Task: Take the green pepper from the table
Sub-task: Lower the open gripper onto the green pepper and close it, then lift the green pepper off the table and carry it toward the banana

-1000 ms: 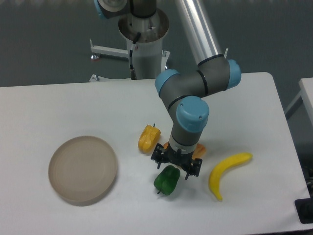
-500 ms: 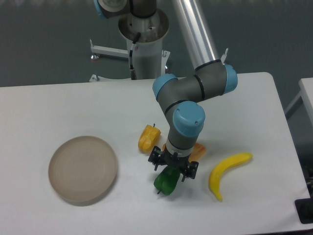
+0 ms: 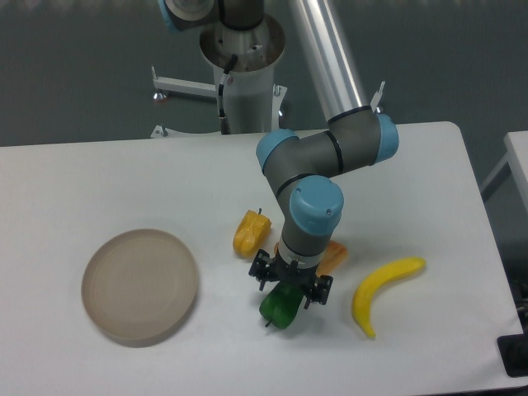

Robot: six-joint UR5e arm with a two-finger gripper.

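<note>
The green pepper (image 3: 280, 310) lies on the white table (image 3: 99, 181), right of centre and near the front, its stem pointing down-left. My gripper (image 3: 290, 283) hangs straight over the pepper's upper part, its black fingers spread to either side of it. The wrist covers the top of the pepper, and I cannot see any contact between the fingers and it. The jaws look open.
A yellow-orange pepper (image 3: 250, 233) lies just up-left of the gripper. An orange object (image 3: 332, 256) peeks out behind the wrist. A banana (image 3: 381, 292) lies to the right, a round beige plate (image 3: 139, 285) at the left. The robot base (image 3: 245, 78) stands at the back.
The gripper has moved slightly left and down over the green pepper, now covering more of it. The pepper itself has not moved.
</note>
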